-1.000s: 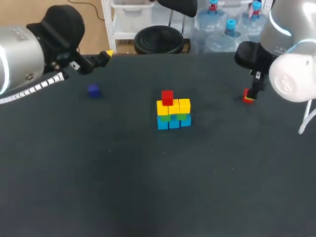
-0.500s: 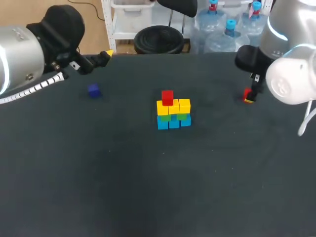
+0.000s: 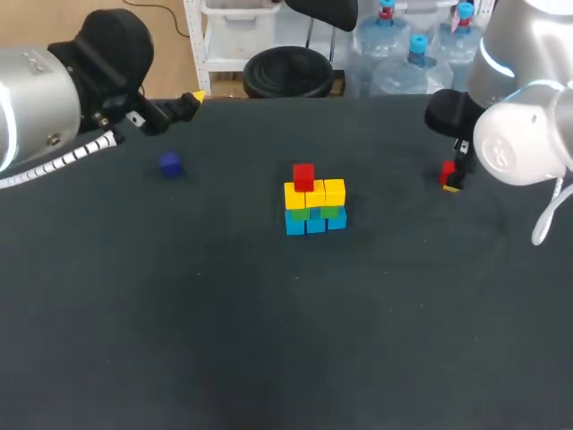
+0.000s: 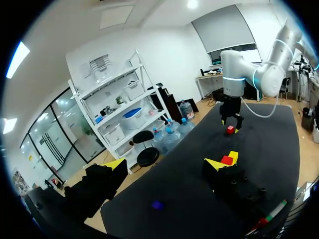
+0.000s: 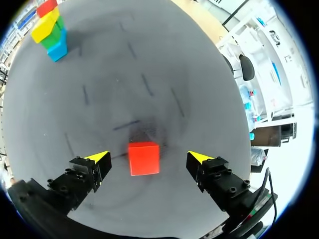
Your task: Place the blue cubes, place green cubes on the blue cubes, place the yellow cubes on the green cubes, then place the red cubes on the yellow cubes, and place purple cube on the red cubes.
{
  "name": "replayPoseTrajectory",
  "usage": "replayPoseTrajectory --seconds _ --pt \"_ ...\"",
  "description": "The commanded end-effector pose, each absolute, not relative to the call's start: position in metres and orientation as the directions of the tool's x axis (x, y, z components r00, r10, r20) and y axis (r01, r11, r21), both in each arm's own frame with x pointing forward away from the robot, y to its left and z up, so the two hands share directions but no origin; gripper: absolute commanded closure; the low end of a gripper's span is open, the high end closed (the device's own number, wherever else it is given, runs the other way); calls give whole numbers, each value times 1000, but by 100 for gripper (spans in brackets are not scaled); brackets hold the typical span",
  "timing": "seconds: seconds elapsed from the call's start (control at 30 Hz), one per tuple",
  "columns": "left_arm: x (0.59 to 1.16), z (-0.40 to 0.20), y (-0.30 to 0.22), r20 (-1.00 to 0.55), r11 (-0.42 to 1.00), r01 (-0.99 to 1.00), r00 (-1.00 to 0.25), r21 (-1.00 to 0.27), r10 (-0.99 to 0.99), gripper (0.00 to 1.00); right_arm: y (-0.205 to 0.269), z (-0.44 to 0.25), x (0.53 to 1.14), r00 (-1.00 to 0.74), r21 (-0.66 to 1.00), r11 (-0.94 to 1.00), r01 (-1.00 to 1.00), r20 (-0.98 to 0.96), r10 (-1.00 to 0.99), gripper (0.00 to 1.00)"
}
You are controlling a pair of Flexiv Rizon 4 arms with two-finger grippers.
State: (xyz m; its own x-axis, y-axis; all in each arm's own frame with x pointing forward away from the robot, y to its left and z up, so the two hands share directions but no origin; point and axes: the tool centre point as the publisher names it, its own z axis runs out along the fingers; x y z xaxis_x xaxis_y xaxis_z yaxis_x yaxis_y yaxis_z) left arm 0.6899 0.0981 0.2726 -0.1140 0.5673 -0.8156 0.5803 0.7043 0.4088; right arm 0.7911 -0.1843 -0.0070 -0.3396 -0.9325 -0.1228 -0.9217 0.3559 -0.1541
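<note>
**Head view: R gripper [image 3: 450, 178] brackets loose red cube [image 3: 447, 168] at table's right side**

Right wrist view shows the R gripper's fingers spread wide. The loose red cube sits flat on the dark table [image 3: 269, 340] btwn the yellow tips, w/ a gap on each side, so nothing is gripped. Head view puts that cube well apart from the stack [image 3: 314, 204], off to its right.

The stack stands at mid-table: blue cubes [image 3: 314, 223] at the base, green cubes [image 3: 330, 212] on them, yellow cubes [image 3: 334, 191] above. A single top red cube [image 3: 303, 176] rests toward the left end of the yellow layer.

The purple cube [image 3: 170, 164] lies alone on the table, well left of the stack.

Left wrist view shows the L gripper [image 4: 167, 163] w/ fingers far apart and empty, raised over the table's far left. The purple cube is on the cloth below and ahead of it.
</note>
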Motion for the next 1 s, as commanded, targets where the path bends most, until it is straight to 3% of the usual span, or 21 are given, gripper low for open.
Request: replayPoseTrajectory --seconds 0.03,0.1,0.2,0.27,0.63,1.0 --pt "692 274 100 -815 698 591 -112 405 568 0 -184 -10 798 -344 -136 358 -924 -119 -931 14" --pt "692 274 100 -815 698 591 -112 405 568 0 -184 -12 798 -345 -127 359 -925 -118 -931 55" --pt "692 274 100 -815 698 591 -112 405 568 0 -184 -14 798 -345 -119 358 -926 -117 -931 76" --pt "692 274 100 -815 698 591 -112 405 568 0 -184 -14 797 -344 -115 356 -927 -115 -932 100" --pt "692 274 100 -815 698 591 -112 405 568 0 -184 -3 791 -318 -126 335 -934 -137 -938 100" --pt "692 274 100 -815 698 591 -112 405 568 0 -163 57 758 -262 -169 294 -941 -187 -947 100"
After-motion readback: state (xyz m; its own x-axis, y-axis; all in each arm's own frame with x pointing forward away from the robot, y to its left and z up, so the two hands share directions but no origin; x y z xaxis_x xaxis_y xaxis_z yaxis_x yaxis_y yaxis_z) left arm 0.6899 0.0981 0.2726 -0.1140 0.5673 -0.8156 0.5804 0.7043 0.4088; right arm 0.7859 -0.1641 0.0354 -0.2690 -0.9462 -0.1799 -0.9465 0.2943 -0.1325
